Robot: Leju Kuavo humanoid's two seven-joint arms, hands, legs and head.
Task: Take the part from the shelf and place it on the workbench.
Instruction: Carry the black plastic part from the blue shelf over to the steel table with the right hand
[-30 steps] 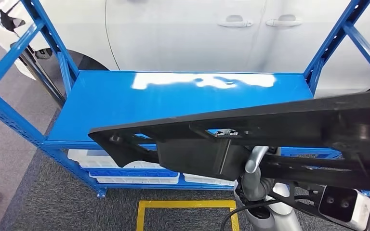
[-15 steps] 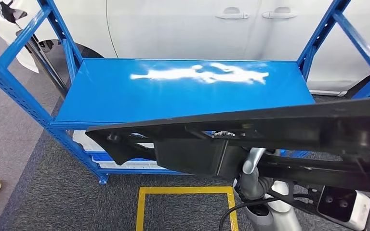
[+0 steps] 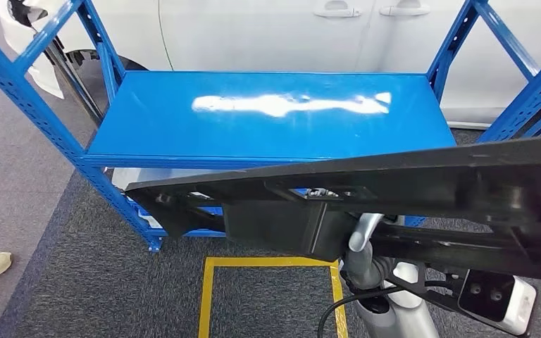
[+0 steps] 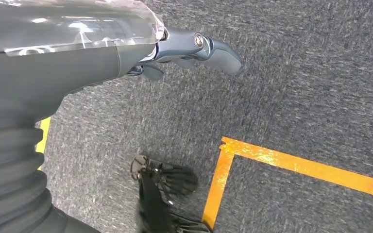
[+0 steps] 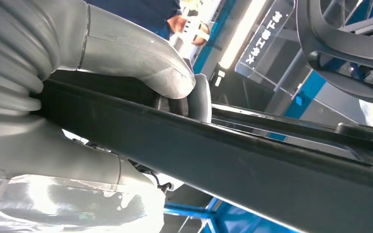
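A long, flat black plastic part (image 3: 394, 186), ribbed with a boxy block beneath, spans the frame's lower right, clamped in the right robot hand (image 3: 363, 236); the left robot hand (image 4: 194, 48) hangs with fingers apart, holding nothing.

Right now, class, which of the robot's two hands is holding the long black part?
The right hand: its thick grey thumb and fingers clamp around the black part. The left hand hangs over the grey carpet, holding nothing.
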